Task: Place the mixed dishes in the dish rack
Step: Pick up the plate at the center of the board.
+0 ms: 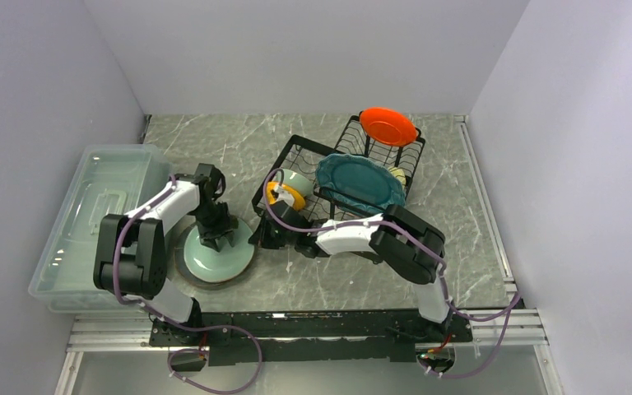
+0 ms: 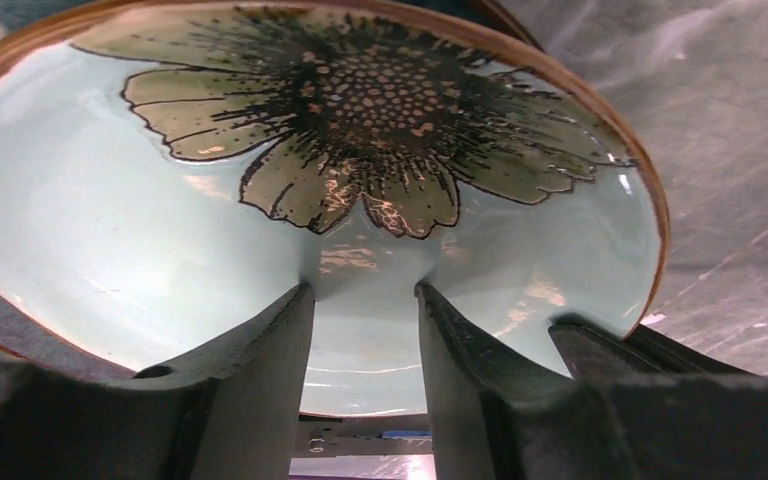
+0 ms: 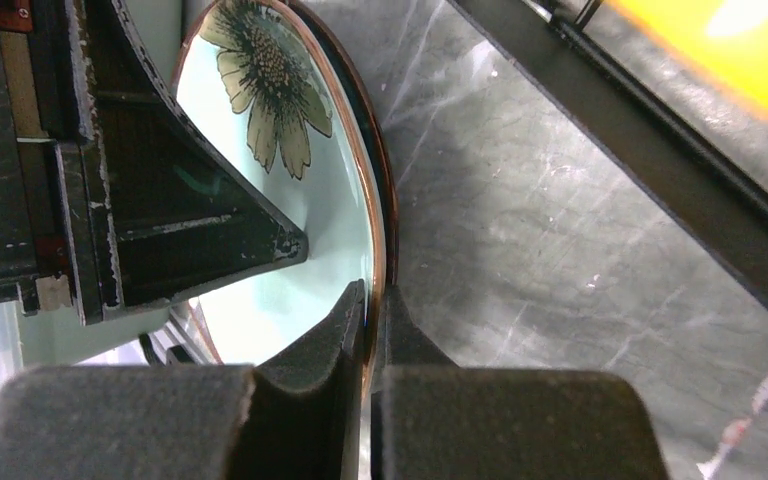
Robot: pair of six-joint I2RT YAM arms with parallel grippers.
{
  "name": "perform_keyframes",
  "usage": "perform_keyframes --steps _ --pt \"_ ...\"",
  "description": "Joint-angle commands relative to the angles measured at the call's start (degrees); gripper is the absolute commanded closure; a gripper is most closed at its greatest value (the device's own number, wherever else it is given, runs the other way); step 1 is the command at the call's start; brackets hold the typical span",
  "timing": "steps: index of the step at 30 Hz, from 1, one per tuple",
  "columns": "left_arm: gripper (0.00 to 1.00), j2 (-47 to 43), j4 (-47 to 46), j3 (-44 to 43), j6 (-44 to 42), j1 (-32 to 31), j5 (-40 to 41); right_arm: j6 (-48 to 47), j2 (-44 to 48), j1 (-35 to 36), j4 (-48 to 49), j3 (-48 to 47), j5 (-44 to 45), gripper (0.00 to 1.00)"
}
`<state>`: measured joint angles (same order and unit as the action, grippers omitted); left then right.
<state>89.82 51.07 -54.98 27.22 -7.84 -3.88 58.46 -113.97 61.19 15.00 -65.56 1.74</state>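
Right wrist view, flowered plate (image 3: pixel 335 200) rim clamped between right fingers (image 3: pixel 332 335)

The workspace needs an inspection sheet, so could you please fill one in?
Surface: grey marble-patterned table.
Job's things: black wire dish rack holds a dark teal plate, a small orange-red plate, an orange-yellow bowl and a pale green bowl; a pale teal flower-printed plate lies on the table.
Clutter: clear plastic lidded bin at the left.
Grippers: left gripper open, fingers over the flower-printed plate's face; right gripper shut on its rim.
Cables: purple cables loop along both arms to their bases.
Surroundings: plain pale walls on three sides.
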Motion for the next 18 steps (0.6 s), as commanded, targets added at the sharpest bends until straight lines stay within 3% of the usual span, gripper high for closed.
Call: perform_keyframes --steps 1,18 --pt "0.50 -1.96 -3.26 -1.97 1.50 -1.74 -4.58 -4.72 7.48 0.84 4.81 -0.61 1.08 1.00" --pt "0.43 -14.70 7.70 -11.83 -0.59 -1.74 7.57 -10.59 15.76 3.02 -2.34 -2.13 5.14 1.00"
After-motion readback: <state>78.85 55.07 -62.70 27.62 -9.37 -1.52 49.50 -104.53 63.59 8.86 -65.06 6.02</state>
